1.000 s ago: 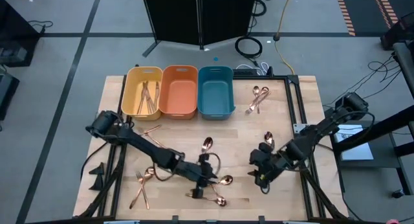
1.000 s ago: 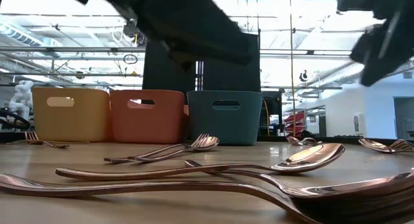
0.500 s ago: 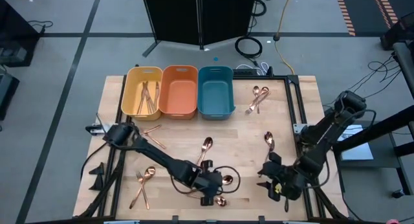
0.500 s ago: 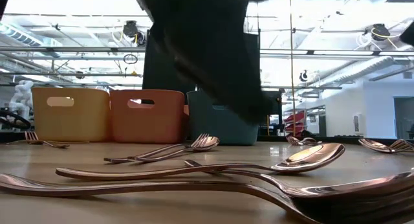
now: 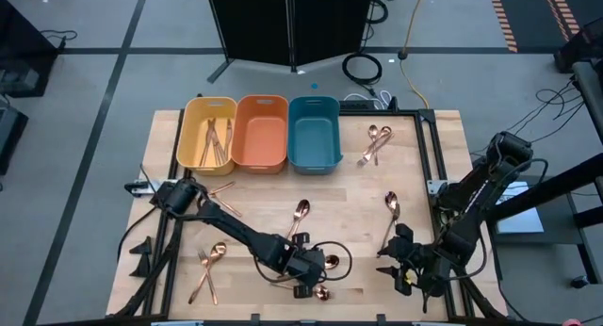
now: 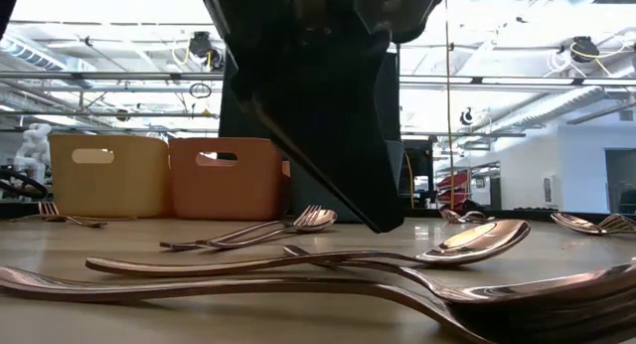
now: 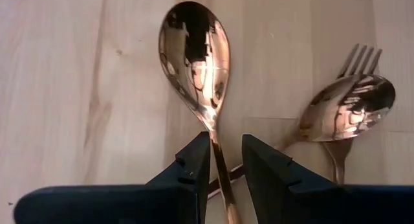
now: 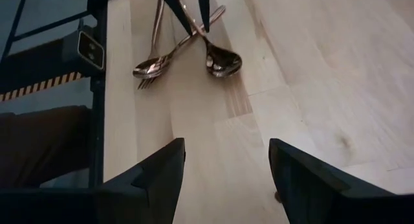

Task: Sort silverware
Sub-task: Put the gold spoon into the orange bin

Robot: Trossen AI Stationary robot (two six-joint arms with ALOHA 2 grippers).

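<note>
While the yellow bin (image 5: 194,119) at the far left already holds a few pieces of silverware (image 5: 217,142), the orange bin (image 5: 261,105) and the teal bin (image 5: 314,104) beside it look empty. Most of the pieces lie loose on the table (image 5: 433,156). A fork and spoon (image 5: 209,268) sit near the left front edge, a lone spoon (image 5: 300,213) lies mid-table, and another (image 5: 391,205) further right. A small cluster (image 5: 375,142) lies just right of the teal bin.

Over the last second the left gripper (image 7: 225,146) has dropped low over the front group of spoons. Its wrist view shows the two fingers (image 7: 194,162) set either side of the handle of one spoon (image 7: 194,52), whose bowl points ahead. The jaws are only narrowly apart and a sliver of gap shows beside the handle, so I judge they have not pinched it yet. A second spoon (image 7: 352,107) lies over a fork just beside it.

The right gripper (image 5: 405,269) has meanwhile drawn back toward the near right corner. Its jaws are wide apart with nothing between them, and bare wood lies below.

That suggests the left arm is about to take this spoon. The right arm has cleared out of its way and waits.
</note>
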